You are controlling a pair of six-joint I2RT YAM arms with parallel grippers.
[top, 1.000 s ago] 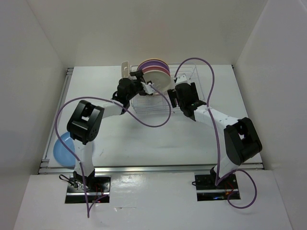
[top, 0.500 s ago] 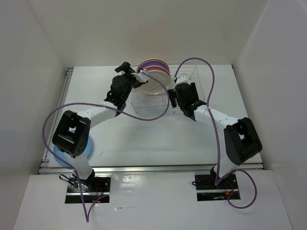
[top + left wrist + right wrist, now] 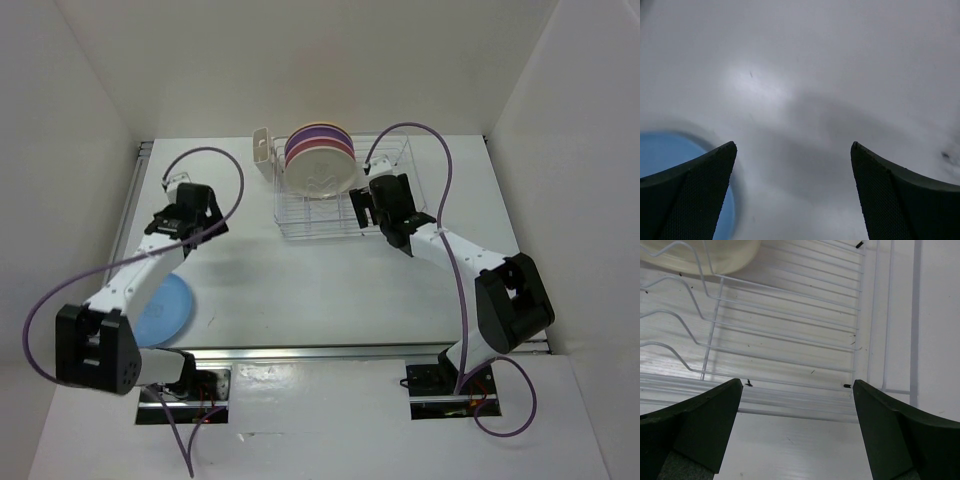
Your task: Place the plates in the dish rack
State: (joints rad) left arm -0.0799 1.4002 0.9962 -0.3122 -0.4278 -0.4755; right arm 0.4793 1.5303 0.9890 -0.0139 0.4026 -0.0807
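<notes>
While plates (image 3: pixel 322 172) stand racked, one lies outside

Dish rack (image 3: pixel 318 220) at worktop's (image 3: pixel 300 280) back edge; sky blue plate (image 3: pixel 165 308) flat near front left corner. Left gripper (image 3: pixel 792 145) gapes empty near it; right gripper (image 3: pixel 797 382) gapes empty at rack's front.

Overhead camera — 2 close wrist cameras

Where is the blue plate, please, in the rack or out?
Out: the blue plate lies flat on the table, apart from the dish rack.
</notes>
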